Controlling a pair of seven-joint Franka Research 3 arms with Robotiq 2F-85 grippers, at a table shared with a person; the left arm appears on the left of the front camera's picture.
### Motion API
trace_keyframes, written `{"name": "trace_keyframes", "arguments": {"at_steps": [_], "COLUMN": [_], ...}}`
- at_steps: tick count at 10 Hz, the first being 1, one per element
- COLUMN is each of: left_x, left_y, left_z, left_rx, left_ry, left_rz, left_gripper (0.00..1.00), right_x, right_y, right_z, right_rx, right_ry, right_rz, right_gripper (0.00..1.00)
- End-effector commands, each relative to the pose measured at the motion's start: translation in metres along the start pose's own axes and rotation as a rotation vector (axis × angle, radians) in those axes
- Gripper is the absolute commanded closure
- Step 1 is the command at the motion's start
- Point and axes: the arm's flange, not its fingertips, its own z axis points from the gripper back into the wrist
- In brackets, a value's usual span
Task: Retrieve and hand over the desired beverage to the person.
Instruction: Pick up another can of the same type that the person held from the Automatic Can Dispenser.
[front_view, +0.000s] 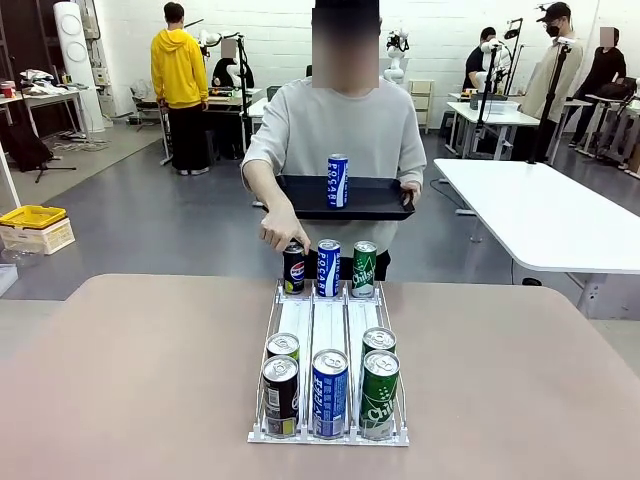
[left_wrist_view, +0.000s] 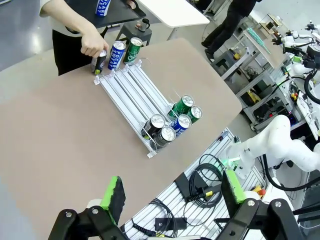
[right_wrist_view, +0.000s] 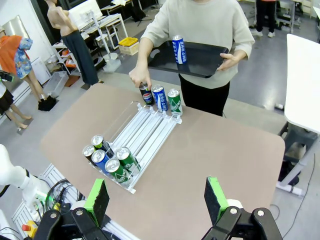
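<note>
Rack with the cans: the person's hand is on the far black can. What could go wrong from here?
1. The person's hand grips the black can at the far end of the rack; an arm reaching there now could hit it.
2. The tray is held one-handed with a blue can standing upright on it; a nudge might topple it.
3. The near-end cans sit packed side by side; grasping one may knock a neighbour.

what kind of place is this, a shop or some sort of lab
Probably a robotics lab or workshop rather than a shop: plain white work tables stand in an open hall, loose cables lie just past the edge of the tan table, and the can rack looks staged for a trial.
</note>
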Motion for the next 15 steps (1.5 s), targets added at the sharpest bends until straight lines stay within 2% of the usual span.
{"name": "trace_keyframes", "arguments": {"at_steps": [1, 15], "left_x": [0.0014, 0.0014], "left_y": [0.0010, 0.0010], "left_z": [-0.0006, -0.0006], "left_rx": [-0.013, -0.013], "left_ry": [-0.012, -0.012], "left_rz": [-0.026, -0.026], "left_gripper": [0.00, 0.00], "right_x": [-0.0005, -0.0005], "right_y": [0.0004, 0.0004], "right_z": [-0.0025, -0.0025], "right_rx": [0.015, 0.015], "right_ry": [0.001, 0.001], "right_rz": [0.003, 0.003], "right_gripper": [0.00, 0.00]}}
